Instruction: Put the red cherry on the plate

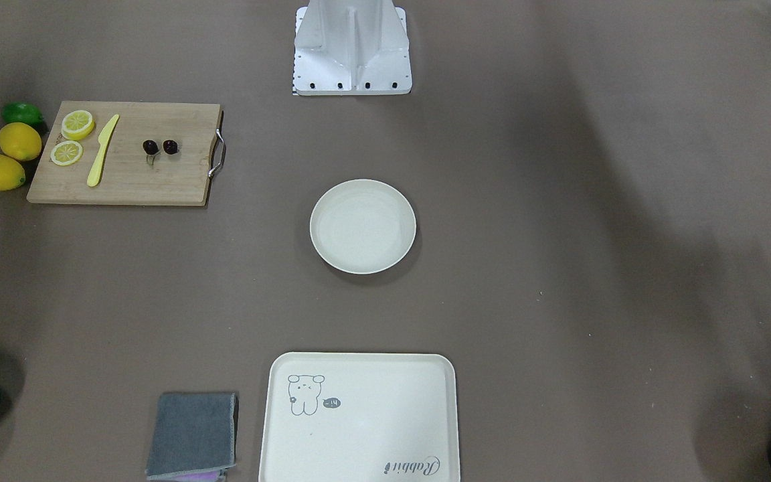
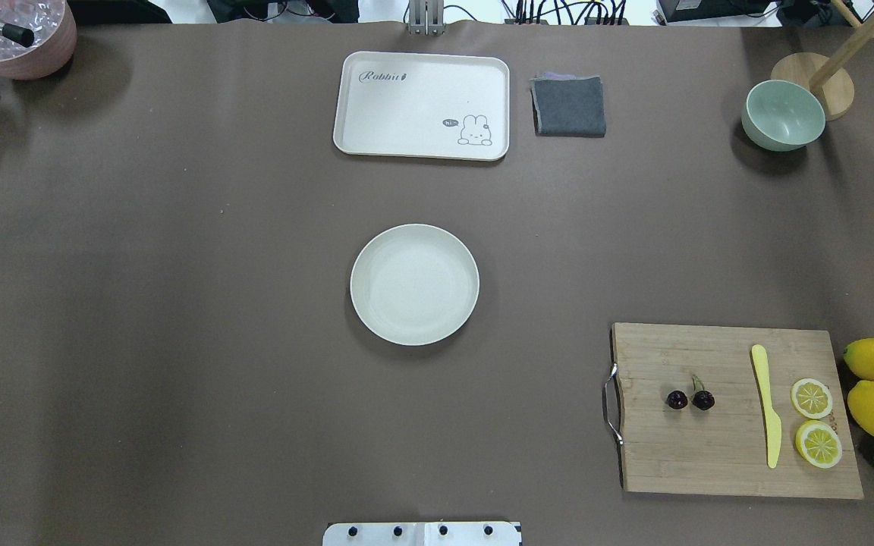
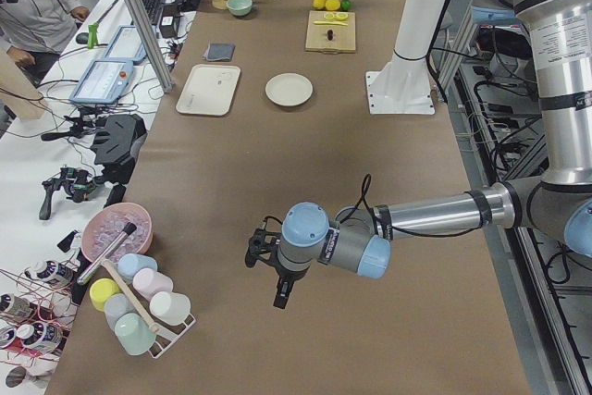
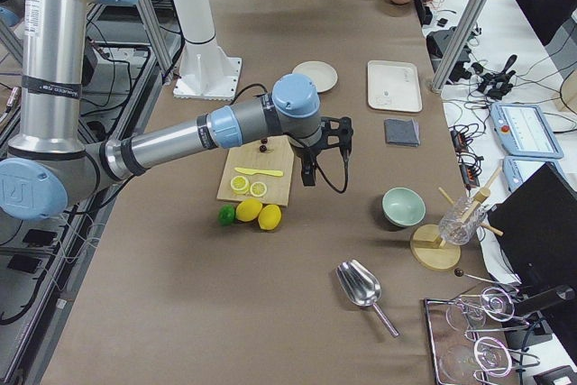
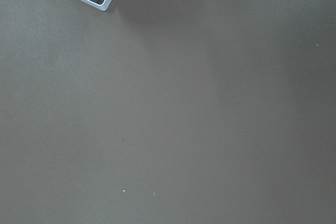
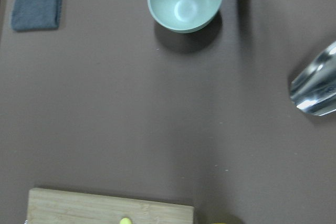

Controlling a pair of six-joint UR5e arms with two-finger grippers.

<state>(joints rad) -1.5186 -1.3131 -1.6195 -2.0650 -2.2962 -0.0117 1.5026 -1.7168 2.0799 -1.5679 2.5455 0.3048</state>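
Red cherry [image 2: 703, 400] on board [image 2: 710, 455], plate [image 2: 414, 284] apart, tray [image 2: 407, 106] lettered "Rabbit", both jaws open.

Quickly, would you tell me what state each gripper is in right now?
Left gripper: open and empty.
Right gripper: open and empty, too.

Soft even light from above, broad faint shadows on the brown table [image 1: 559, 301], thin dark shadow beside the plate [image 1: 363, 226], white glare on the metal scoop [image 6: 315, 90], wrist views slightly blurred, mild grain.
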